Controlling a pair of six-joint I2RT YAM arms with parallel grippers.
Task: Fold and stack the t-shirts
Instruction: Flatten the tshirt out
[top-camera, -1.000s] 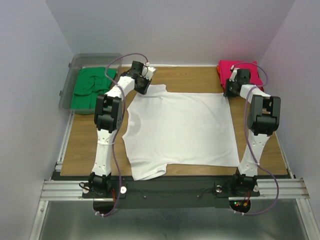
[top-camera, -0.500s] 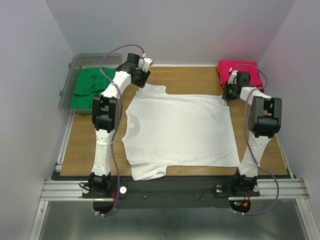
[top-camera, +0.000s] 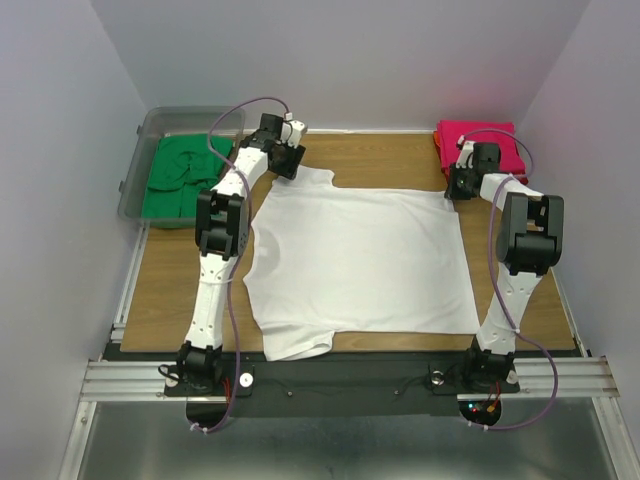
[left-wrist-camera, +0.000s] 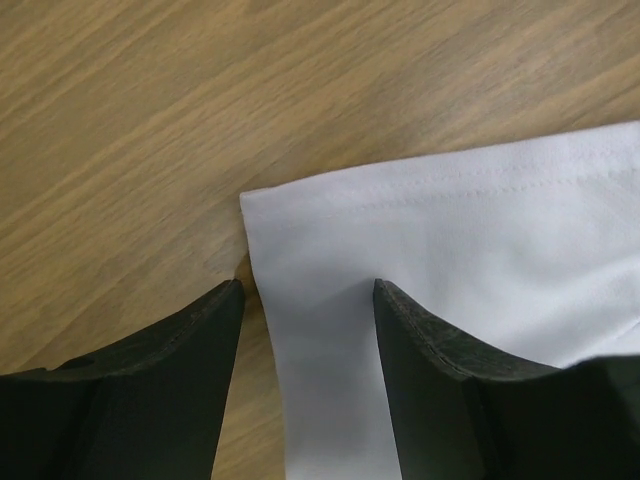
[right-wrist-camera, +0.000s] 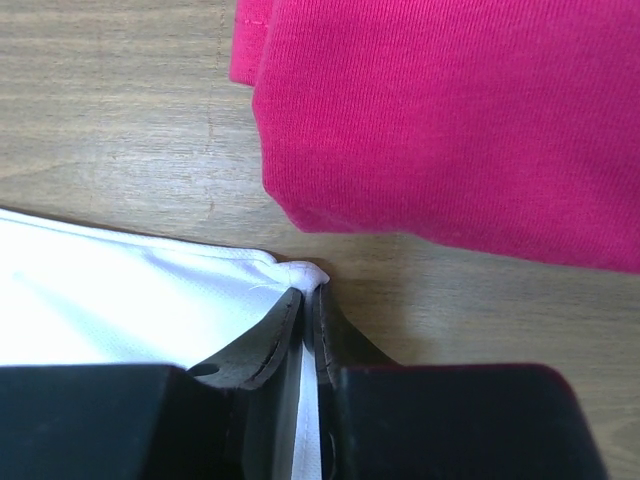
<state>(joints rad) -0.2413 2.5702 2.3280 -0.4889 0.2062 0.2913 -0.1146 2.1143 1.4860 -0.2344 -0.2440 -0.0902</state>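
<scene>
At white t-shirt's (top-camera: 360, 260) far-left sleeve edge: my left gripper (left-wrist-camera: 307, 290) straddles it, jaws apart
Far-right corner: right gripper (right-wrist-camera: 308, 295) pinching white hem; pink t-shirt (right-wrist-camera: 450, 120) just beside
Count: one white, one pink, one green t-shirt (top-camera: 175, 175)

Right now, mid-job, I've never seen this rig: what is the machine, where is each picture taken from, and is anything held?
The machine is two white robot arms bolted at the near edge of a table, each ending in a two-finger gripper. The wide picture is from a fixed camera above and behind them. The close-ups are from a camera on each wrist, black fingers at the bottom. A white t-shirt lies spread in the middle. A magenta t-shirt sits at the far right, a green t-shirt in a grey bin at the far left. The left gripper is open, holding nothing, with a hemmed corner of the white cloth between its fingers. The right gripper is pinched shut on the white t-shirt's far right corner.
</scene>
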